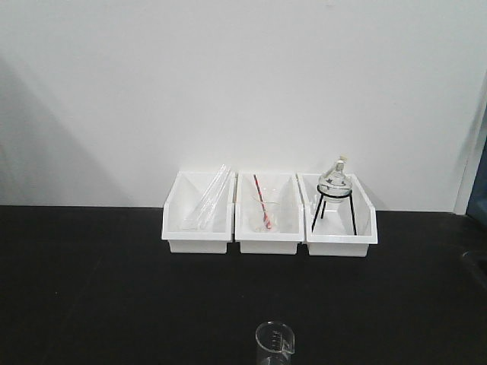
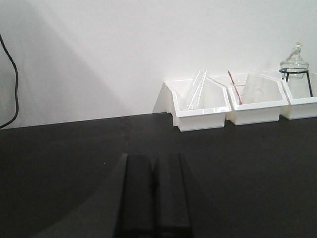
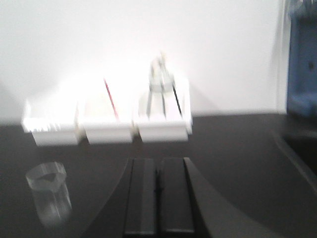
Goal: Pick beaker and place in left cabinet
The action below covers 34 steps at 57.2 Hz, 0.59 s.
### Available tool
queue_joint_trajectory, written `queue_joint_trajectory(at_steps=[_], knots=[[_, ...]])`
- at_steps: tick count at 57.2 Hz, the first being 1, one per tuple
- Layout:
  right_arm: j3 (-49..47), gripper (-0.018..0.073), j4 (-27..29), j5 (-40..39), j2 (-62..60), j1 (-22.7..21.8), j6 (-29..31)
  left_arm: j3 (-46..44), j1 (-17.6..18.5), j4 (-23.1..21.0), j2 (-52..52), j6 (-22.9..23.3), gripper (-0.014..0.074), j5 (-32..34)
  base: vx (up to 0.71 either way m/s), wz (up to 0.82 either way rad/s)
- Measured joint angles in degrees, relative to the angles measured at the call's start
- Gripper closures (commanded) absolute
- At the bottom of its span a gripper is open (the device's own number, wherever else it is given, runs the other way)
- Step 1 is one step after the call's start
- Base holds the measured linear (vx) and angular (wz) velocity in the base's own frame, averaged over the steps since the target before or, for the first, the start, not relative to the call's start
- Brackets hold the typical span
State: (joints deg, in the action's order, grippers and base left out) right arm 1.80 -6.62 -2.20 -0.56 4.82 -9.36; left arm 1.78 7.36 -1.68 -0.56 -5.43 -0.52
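Standing upright, beaker (image 3: 48,191) left of right gripper (image 3: 158,163), jaws together

The left gripper (image 2: 153,196) and right gripper (image 3: 158,198) each end in two flat, matte black rectangular fingers (image 2: 139,193)

All face bins (image 1: 268,245); right wrist blurred, seemingly low

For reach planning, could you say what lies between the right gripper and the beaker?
Only bare tabletop separates right gripper and beaker, per the right wrist view.
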Motion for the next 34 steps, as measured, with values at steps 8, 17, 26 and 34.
queue_joint_trajectory(at_steps=[8,17,26,34], knots=[[0.0,0.0568,0.4,-9.5,0.0,0.0,-0.6,0.0,0.0,0.0,0.0,0.0,0.0595,0.0,0.00,0.00],[-0.1,0.0568,1.2,-12.3,0.0,0.0,-0.7,0.0,0.0,0.0,0.0,0.0,0.0595,0.0,0.00,0.00],[-3.8,0.0564,1.9,-7.6,0.2,0.0,-0.7,0.0,0.0,0.0,0.0,0.0,0.0595,0.0,0.00,0.00],[-8.0,0.0561,2.0,-3.3,4.2,0.0,-0.7,0.0,0.0,0.0,0.0,0.0,0.0595,0.0,0.00,0.00]])
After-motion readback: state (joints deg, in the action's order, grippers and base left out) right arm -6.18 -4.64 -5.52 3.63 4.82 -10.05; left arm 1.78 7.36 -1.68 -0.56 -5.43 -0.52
